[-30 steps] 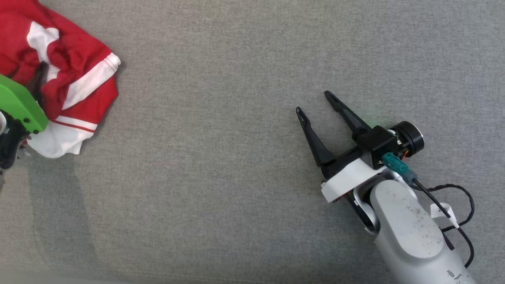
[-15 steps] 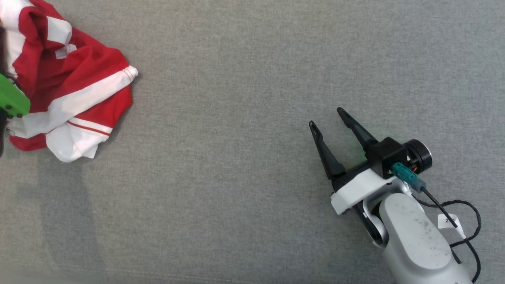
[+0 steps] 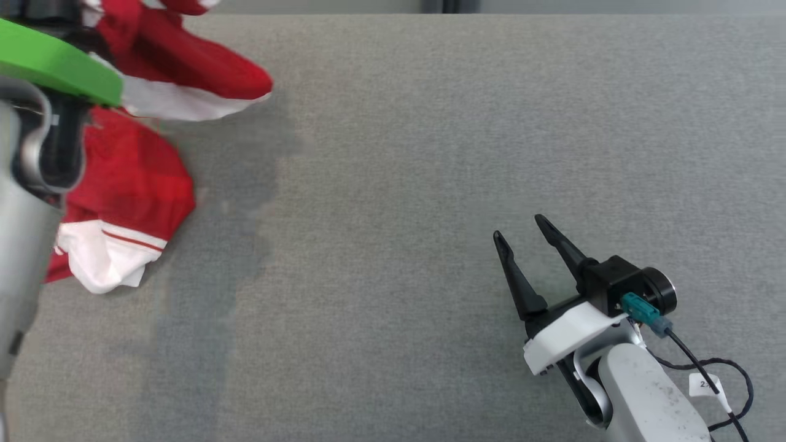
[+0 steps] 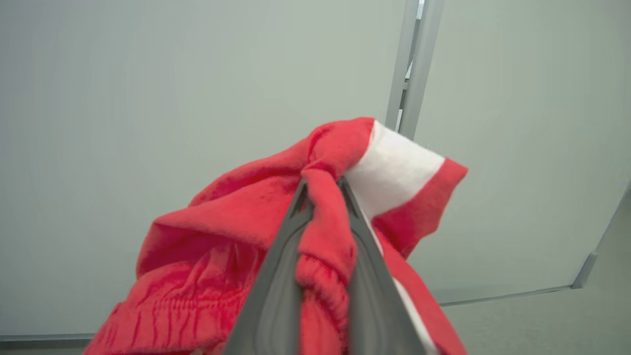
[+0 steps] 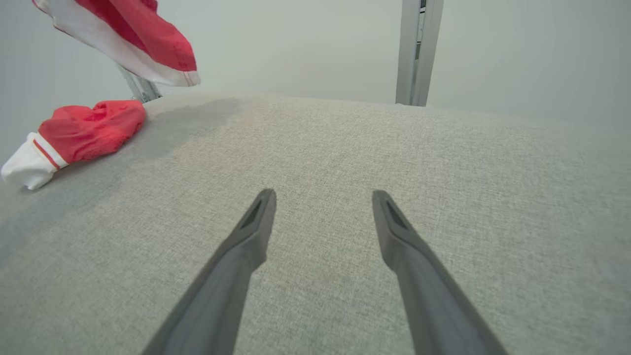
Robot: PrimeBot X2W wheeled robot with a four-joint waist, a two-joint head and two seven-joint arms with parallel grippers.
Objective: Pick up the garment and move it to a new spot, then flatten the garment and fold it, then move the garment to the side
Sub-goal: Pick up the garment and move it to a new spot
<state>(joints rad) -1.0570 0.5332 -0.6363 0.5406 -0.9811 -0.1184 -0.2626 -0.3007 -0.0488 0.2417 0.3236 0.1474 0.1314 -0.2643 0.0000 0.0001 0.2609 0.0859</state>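
Two grippers, doing very different things right now. The left gripper (image 4: 320, 185) is clamped tight on a bunched red fold of the garment (image 3: 135, 184), and in the left wrist view a gathered, elastic-looking band hangs just below the fingers. From the head view the garment is by the far left corner of the desk (image 3: 430, 153). It is lifted off the surface under the green plate (image 3: 55, 64) on the left wrist. Another red-and-white garment, with a thin red stripe, rests on the desk near the left edge.

The right gripper (image 3: 519, 228) is well apart from all that, toward the near right corner, jaws spread wide and empty, fingers low over the grey fabric.

Writing-wise: a small white tag (image 3: 705, 385) hangs on the right arm's black cable (image 3: 688, 359). It starts with a "2", the rest is too small to read.
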